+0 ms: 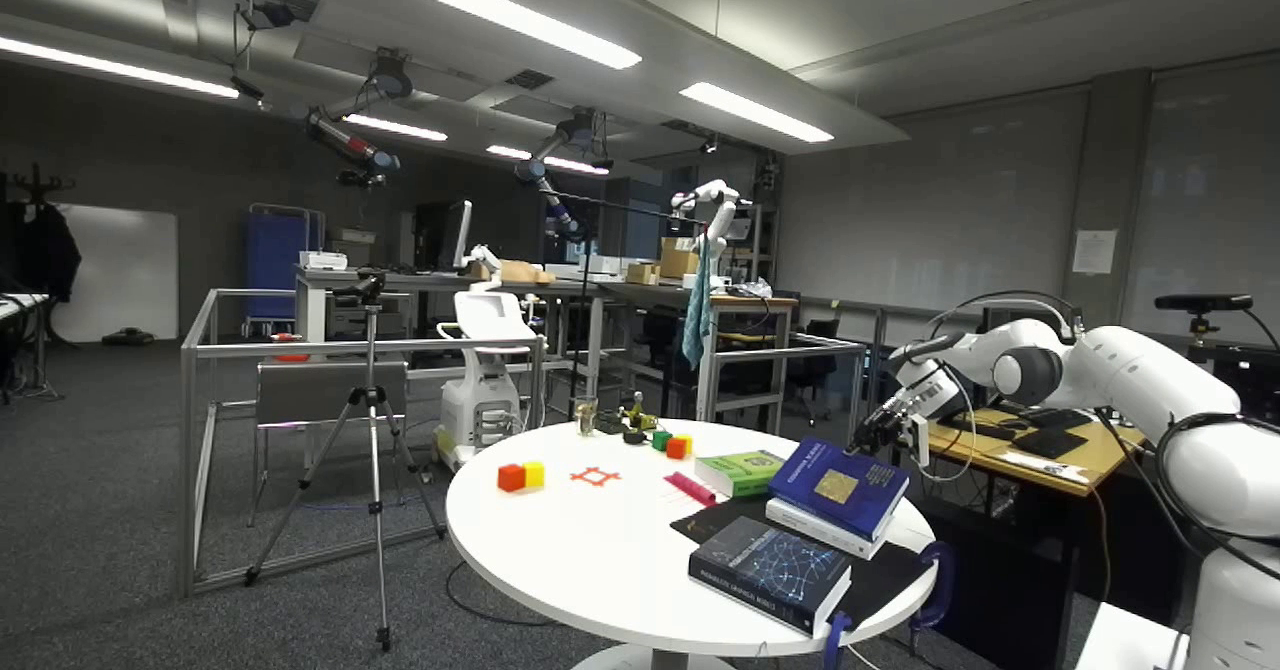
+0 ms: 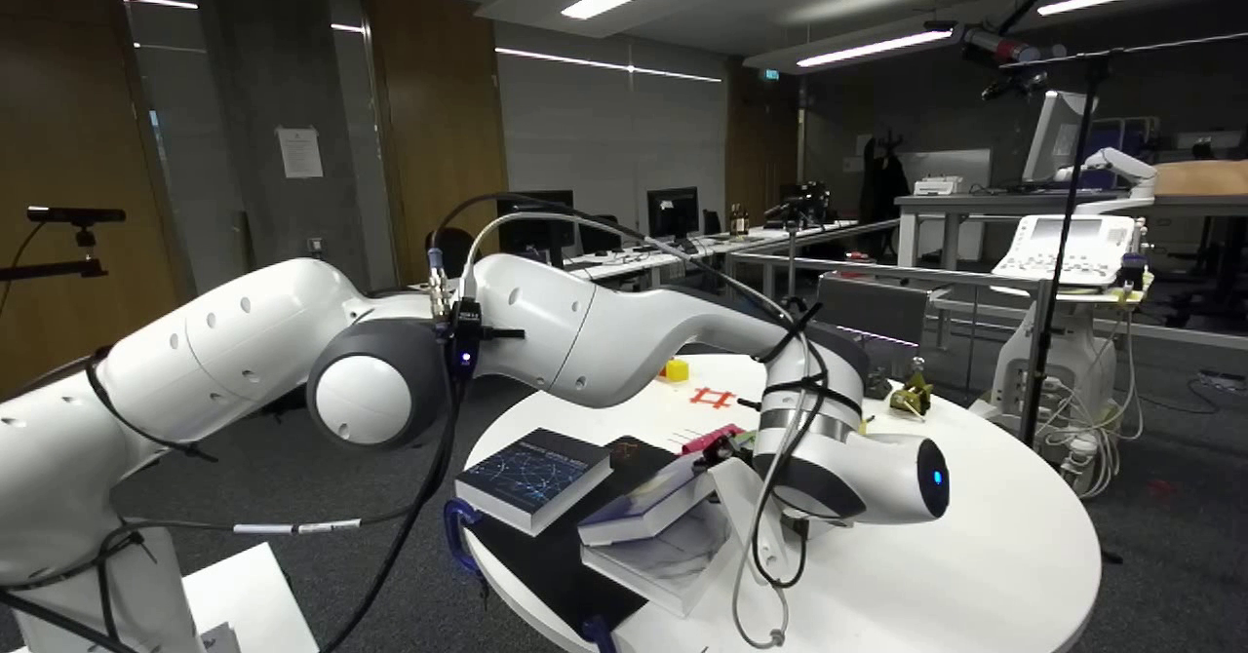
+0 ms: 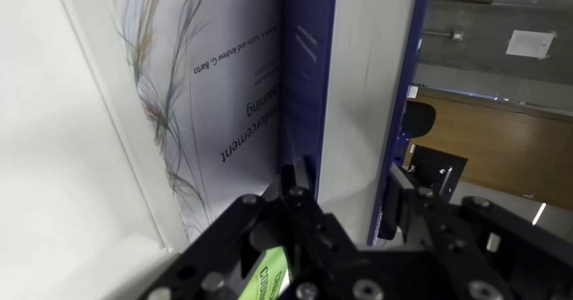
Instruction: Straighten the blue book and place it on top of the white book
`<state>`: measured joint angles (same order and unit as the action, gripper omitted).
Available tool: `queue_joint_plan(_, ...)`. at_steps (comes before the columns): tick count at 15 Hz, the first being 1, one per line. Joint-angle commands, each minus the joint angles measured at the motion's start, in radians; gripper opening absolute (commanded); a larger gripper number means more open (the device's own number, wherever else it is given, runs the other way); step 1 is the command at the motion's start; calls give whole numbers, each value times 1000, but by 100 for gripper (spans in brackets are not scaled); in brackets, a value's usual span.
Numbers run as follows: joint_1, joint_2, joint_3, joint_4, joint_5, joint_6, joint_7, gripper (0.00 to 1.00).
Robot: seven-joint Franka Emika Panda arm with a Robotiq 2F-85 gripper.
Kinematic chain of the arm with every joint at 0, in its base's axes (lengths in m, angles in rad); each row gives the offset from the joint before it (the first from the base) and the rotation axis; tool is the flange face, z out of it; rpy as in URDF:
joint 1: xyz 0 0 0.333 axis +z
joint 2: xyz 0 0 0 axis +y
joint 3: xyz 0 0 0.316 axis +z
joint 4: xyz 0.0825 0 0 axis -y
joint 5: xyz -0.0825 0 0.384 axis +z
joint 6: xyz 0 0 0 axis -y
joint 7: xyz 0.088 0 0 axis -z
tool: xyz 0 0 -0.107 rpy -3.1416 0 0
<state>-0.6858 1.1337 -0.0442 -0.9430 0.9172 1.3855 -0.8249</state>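
Tabletop: green book and dark book lie near the white book.

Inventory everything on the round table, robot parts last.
blue book: one, blue, tilted above white book
white book: one, white, under blue book
dark book: one, black, beside white book
green book: one, green, near blue book
mat: one, black, between dark and white books
pink piece: one, pink, beside green book
cubes: five, red, yellow and green, two clusters
hash shape: one, red, near two cubes
glass: one, clear, by rim of table
small items: count unclear, dark, olive, beside glass
clamps: two, dark blue, table rim
tool: one, black, closed on blue book
arm: one, white, extended over table
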Motion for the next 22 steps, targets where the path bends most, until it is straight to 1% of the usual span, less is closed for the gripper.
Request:
queue_joint_plan(1, -2, -16, -4, 34, -15, -34, 18, 18)
queue_joint_plan(10, 11, -19, -15, 50, -67, -26, 8, 18)
queue_joint_plan(22, 43, -3, -13, 122, -147, -29, 11, 18)
